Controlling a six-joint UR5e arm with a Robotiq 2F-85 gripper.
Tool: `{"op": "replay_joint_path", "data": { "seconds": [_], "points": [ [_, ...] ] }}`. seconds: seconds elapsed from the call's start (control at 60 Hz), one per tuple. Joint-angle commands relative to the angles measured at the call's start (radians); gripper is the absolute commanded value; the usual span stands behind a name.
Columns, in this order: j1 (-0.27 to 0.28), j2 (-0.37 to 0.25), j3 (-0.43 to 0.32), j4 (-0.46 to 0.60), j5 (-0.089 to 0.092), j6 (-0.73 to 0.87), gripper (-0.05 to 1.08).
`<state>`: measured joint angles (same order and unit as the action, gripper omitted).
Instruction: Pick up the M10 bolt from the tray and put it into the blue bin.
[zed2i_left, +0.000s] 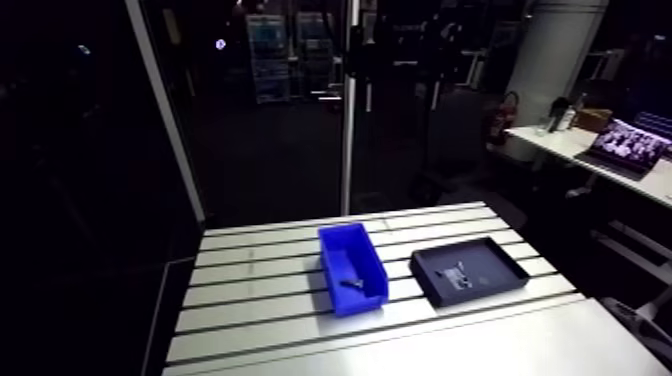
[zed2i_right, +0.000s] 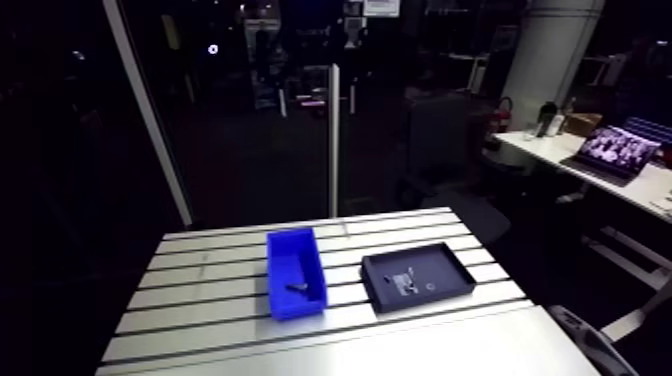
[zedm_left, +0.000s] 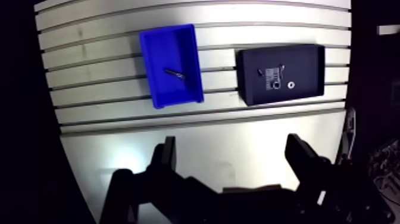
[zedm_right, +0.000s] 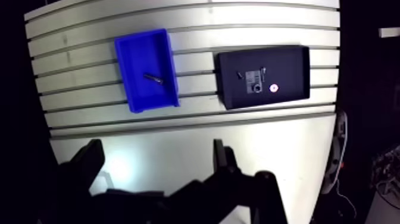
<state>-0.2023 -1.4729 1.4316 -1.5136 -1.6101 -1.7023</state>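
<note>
A dark bolt (zedm_left: 175, 74) lies inside the blue bin (zedm_left: 156, 53), near its middle. The black tray (zedm_left: 306, 65) sits beside the bin on the slotted table and holds a few small metal parts (zedm_left: 274, 77) and a pale washer (zedm_left: 291, 85). In the wrist view my gripper (zedm_left: 231, 149) hangs high above the table's bare front part, well short of both bin and tray. Its fingers (zedm_left: 165, 156) stand wide apart with nothing between them. The arm view shows the bin (zed2i_left: 352, 268) and the tray (zed2i_left: 470, 270), but not the gripper.
The slotted aluminium table (zed2i_left: 260, 300) has bare surface left of the bin and along its front edge. A tall post (zed2i_left: 348, 130) stands behind the table's far edge.
</note>
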Motion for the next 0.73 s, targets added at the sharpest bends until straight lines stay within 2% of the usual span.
{"op": "replay_joint_path", "data": {
  "seconds": [0.017, 0.733],
  "points": [
    [-0.011, -0.002, -0.003, 0.000, 0.000, -0.001, 0.01],
    [-0.017, -0.005, 0.000, -0.001, 0.000, -0.004, 0.01]
  ]
}}
